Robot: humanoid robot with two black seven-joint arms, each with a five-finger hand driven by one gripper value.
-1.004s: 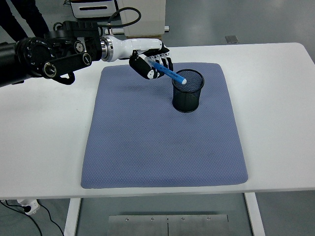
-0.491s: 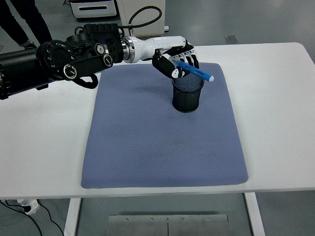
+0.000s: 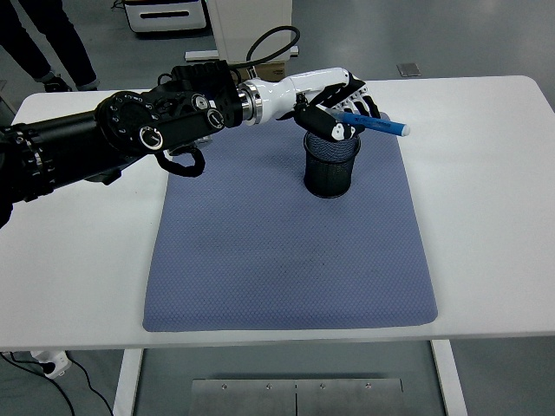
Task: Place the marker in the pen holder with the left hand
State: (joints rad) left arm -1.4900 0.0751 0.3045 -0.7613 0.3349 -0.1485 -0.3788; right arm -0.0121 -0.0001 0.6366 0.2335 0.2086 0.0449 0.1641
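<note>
Marker (image 3: pixel 375 126) lies almost level in the left hand (image 3: pixel 338 117) (fingers closed round it) above the holder (image 3: pixel 330 164), upper centre, seemingly awaiting tilting.

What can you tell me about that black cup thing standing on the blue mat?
The pen holder is a small round cup that looks like black wire mesh, open at the top, with a solid-looking rim and base. It stands upright on the far part of the blue-grey mat, right of its middle. Nothing can be seen inside it. The left hand hovers right above its rim, gripping a blue marker that lies nearly level, its tip past the holder's right side. Whether the hand touches the rim is unclear.
</note>
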